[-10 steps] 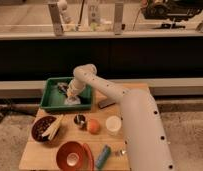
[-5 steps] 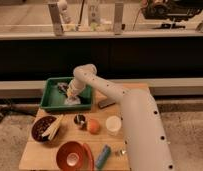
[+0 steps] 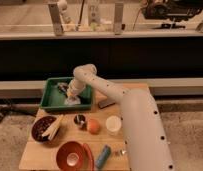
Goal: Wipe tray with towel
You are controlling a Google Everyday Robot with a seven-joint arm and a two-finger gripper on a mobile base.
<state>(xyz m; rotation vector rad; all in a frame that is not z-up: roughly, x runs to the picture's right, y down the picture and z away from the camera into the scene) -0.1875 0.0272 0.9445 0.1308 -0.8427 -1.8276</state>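
The green tray [image 3: 54,99] sits at the back left of the wooden table. Inside it, near its right side, lies the whitish towel [image 3: 71,101]. My white arm reaches from the lower right over the table into the tray, and my gripper [image 3: 70,94] points down right on top of the towel. The towel's upper part is hidden behind the gripper.
A dark bowl [image 3: 44,128] with pale sticks stands at front left, a red-brown bowl [image 3: 72,156] at the front edge. A small dark object [image 3: 79,120], an orange ball [image 3: 93,126], a white cup [image 3: 113,124] and a blue item [image 3: 103,156] lie nearby.
The gripper and towel have stayed in the same place in the tray. Everything else on the table stays put.
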